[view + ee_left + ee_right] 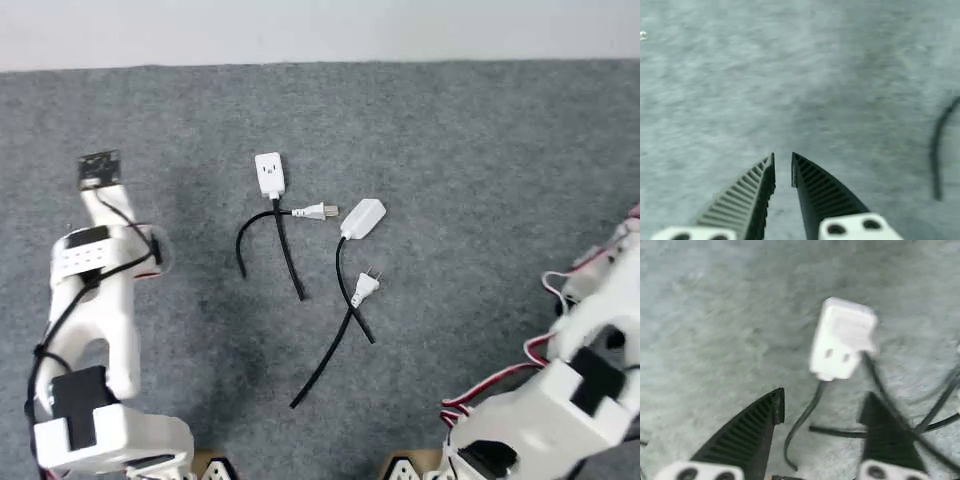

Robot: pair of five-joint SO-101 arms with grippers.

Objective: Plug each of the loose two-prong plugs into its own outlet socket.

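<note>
Two white outlet sockets lie mid-table, one (269, 173) farther back and one (362, 218) to its right, each on a black cable. One loose white two-prong plug (315, 211) lies between them, and a second plug (366, 286) lies nearer the front. My left gripper (782, 156) hovers over bare carpet with its tips all but shut and nothing between them; its arm (95, 260) stands at the table's left. My right gripper (825, 395) is wide open, with a socket (842, 340) lying beyond its fingertips, slots facing the camera. The right arm (590, 330) is at the right edge.
The black cables (340, 330) cross and trail toward the front middle of the grey carpeted table (480, 160). A stretch of black cable (937, 150) lies to one side of the left gripper. A pale wall runs along the back edge.
</note>
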